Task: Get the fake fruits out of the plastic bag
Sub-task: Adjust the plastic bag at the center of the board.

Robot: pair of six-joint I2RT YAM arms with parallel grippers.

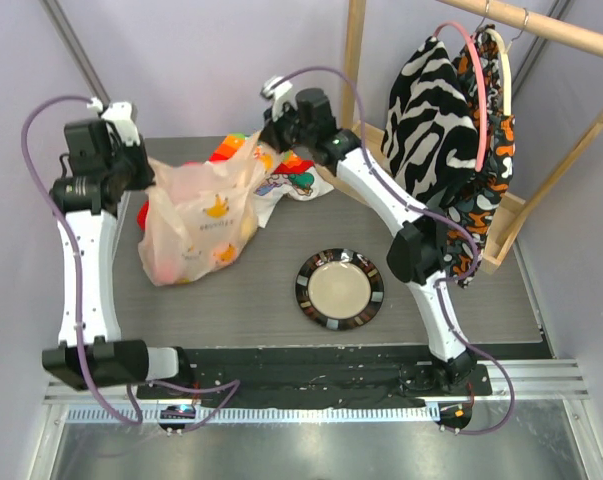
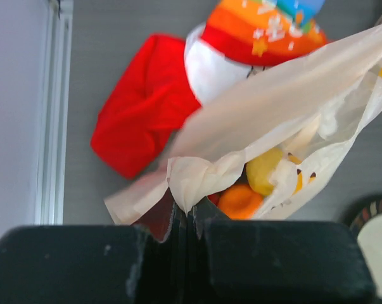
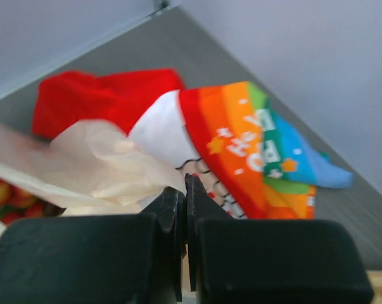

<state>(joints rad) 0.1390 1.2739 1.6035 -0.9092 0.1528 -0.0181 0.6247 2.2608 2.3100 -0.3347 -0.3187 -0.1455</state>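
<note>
Both hands are shut tight on film. My left hand (image 2: 189,214) has its fingers pressed together on a fold at the rim of the crinkly translucent cream-white plastic bag (image 2: 286,95). My right hand (image 3: 183,193) pinches another fold of that rim, with no gap showing between its fingers. I take this as a two-point hold meant to stretch the mouth open, one hand toward the far-left corner of the tabletop (image 1: 461,300) and the other near the middle of its far edge.

Just past the left fingers, inside the opening, a small round orange plastic fruit (image 2: 240,200) touches a yellow plastic lemon (image 2: 261,170). The right wrist view catches blurred red plastic fruits (image 3: 4,193) low in the bag; I cannot tell which they are.

From above, the belly sags on the left half of the tabletop, weighted by its load, and none of the fruit is out yet. A red and rainbow-striped cloth (image 1: 293,182) lies by the far edge, partly under the film. A round dark-rimmed cream plate (image 1: 339,288) sits well apart toward the near edge, probably the landing spot. To reach in I must free one hand, and the mouth may then collapse.
</note>
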